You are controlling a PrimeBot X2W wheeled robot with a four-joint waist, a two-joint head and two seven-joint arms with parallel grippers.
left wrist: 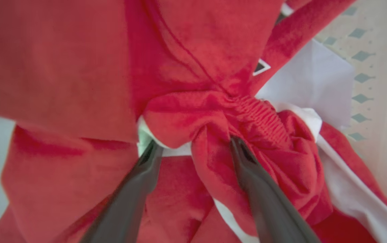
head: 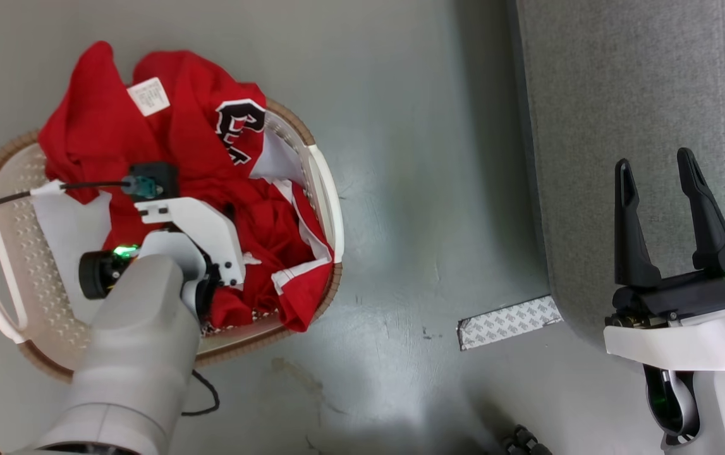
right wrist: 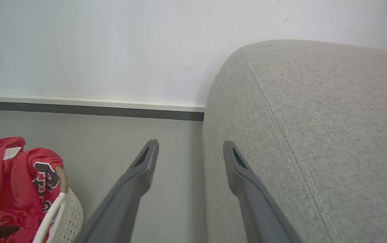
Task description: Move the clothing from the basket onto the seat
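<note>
We're down in the brown-rimmed white perforated plastic basket (head: 327, 189): left gripper (left wrist: 194, 143) spread wide, a bunched fold of red white-trimmed clothing (left wrist: 78, 67) straight between its fingers. The right gripper (head: 653, 161) hangs open, well apart, by the light grey woven seat (head: 640, 95).

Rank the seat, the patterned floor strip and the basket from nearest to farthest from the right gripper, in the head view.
1. Seat, behind the right gripper, at the right.
2. Floor strip, by the seat's corner, lower left of the gripper.
3. Basket, far left across the floor.
</note>
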